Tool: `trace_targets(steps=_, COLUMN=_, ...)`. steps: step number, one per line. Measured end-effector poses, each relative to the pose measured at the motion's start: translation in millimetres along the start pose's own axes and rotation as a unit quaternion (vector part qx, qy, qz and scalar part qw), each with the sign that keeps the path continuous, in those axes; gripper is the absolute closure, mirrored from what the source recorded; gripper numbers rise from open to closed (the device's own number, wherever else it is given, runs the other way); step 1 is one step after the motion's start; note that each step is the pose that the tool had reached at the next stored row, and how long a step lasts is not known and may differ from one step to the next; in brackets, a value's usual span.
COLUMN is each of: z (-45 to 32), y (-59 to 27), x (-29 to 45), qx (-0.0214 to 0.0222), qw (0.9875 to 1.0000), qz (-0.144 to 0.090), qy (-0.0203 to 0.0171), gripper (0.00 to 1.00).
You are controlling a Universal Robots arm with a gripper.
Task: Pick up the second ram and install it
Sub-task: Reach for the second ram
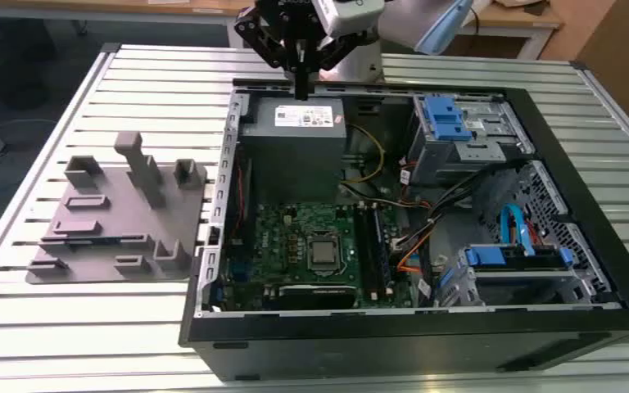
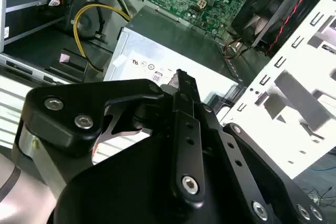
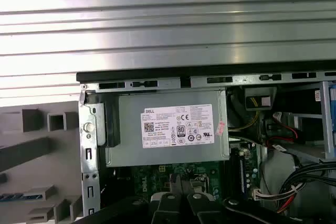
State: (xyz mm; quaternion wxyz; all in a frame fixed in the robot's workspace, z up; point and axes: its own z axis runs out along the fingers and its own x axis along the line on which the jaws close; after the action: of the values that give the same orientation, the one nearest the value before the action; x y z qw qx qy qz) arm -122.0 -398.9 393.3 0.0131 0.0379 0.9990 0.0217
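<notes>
The second ram (image 1: 88,240) seems to be the thin dark strip in a slot of the grey holder (image 1: 107,221), lower left of the exterior view. It is well apart from the gripper (image 1: 304,92), which hangs at top centre above the power supply (image 1: 292,123), jaws clenched on nothing I can make out. The stick should be light, stiff and fragile — best pinched across its flat faces, clear of the contacts. A ribbed metal desk (image 1: 30,327) carries holder and open case (image 1: 402,348); wooden furniture (image 1: 533,20) stands behind.

Table (image 1: 63,327) ribbed shiny alu; holder (image 1: 107,233) matt grey plastic; gripper (image 1: 301,88) matt blk metal
</notes>
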Motion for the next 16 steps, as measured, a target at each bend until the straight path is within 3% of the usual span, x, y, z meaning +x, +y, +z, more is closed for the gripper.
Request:
trace_targets(steps=8, z=-0.1, y=-0.3, x=3.5, qx=0.0, qw=1.0, qz=0.0, qy=0.0, gripper=0.93)
trace_targets(steps=16, z=-0.7, y=-1.9, x=25.7, qx=0.0, qw=1.0, qz=0.0, qy=-0.0002, gripper=0.93)
